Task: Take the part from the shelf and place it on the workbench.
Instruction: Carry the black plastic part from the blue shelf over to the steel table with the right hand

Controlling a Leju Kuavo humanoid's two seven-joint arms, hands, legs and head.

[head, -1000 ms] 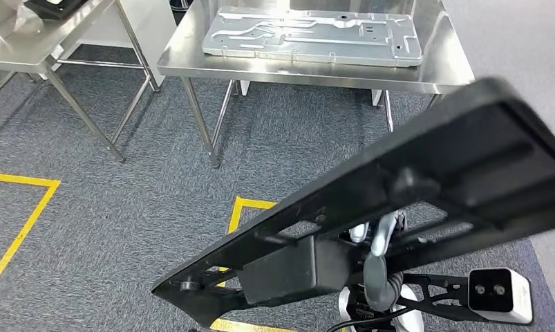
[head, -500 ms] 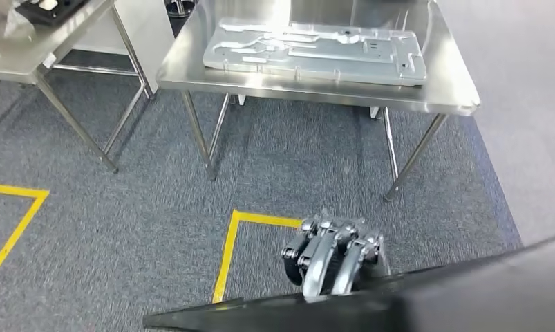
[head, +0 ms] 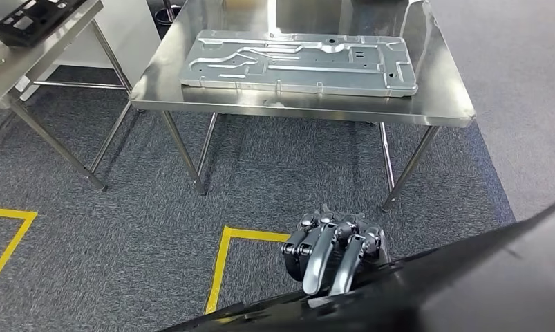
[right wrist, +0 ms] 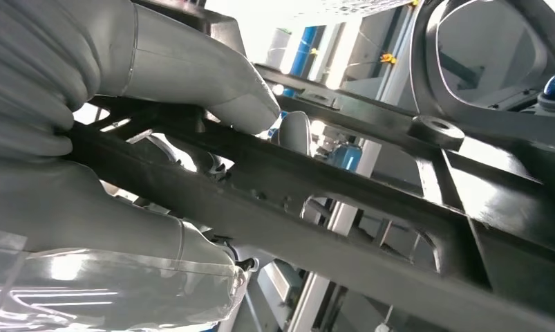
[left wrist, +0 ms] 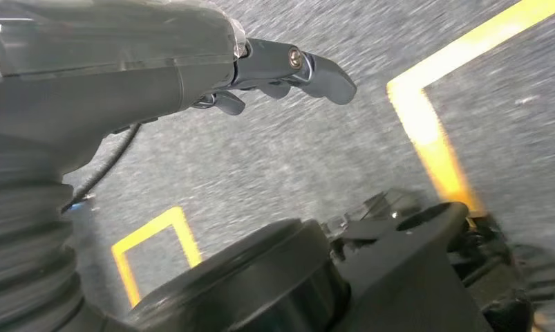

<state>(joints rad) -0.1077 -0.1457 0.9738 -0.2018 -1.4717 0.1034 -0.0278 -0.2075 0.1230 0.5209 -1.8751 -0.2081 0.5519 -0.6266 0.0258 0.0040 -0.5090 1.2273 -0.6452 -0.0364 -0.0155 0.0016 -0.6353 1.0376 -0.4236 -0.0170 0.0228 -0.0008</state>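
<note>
Camera has tipped so the workbench point(head: 440, 104) sits lower and fuller since the last frame, and my right hand point(head: 333, 252) grips the black part point(head: 468, 283), long axis crosswise, bench straight ahead; left hand point(left wrist: 288, 66) empty, fingers apart.

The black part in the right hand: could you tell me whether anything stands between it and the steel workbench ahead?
Nothing visible does. Bare carpet lies between the black part and the workbench, though a grey metal panel already covers most of its top.
</note>
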